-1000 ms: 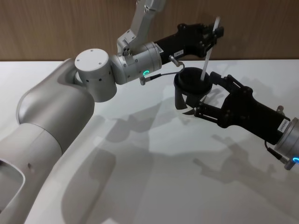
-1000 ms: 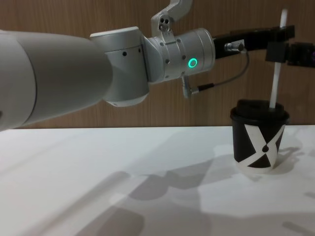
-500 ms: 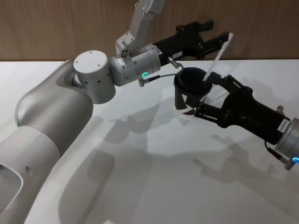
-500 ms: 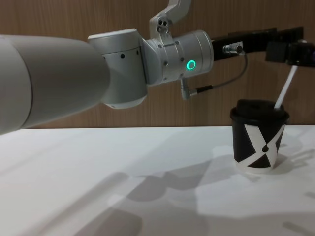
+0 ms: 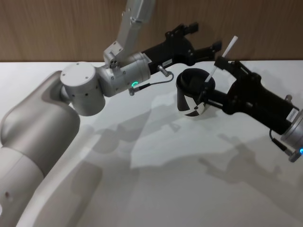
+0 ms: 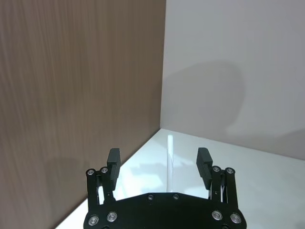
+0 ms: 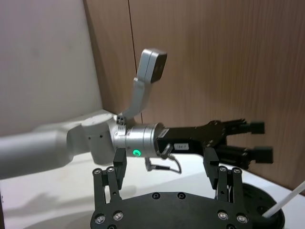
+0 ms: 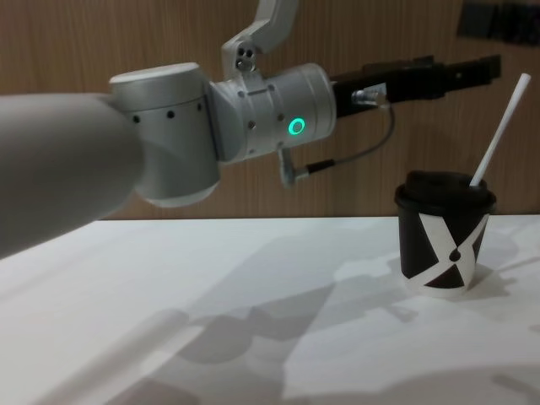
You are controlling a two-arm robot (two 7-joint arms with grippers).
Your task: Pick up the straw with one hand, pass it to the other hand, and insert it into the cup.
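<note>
White tabletop [image 5: 165, 189] is stretching out in front of a brown wood-panelled wall [image 8: 126, 34]. Reaching across from the robot's left, the big silver arm with a green ring light is holding its long slim black left gripper [image 5: 204, 39] in the air just behind the cup, jaws spread open around nothing. From the robot's right, the black right gripper [image 5: 212, 79] is hanging just beside the cup, its fingers parted and apart from the straw. Standing upright on the table is the small black paper cup [image 8: 445, 235] with a domed lid and bold white X pattern. Leaning out of its lid is the long thin white straw [image 8: 499, 131], tilting toward the robot's right.
</note>
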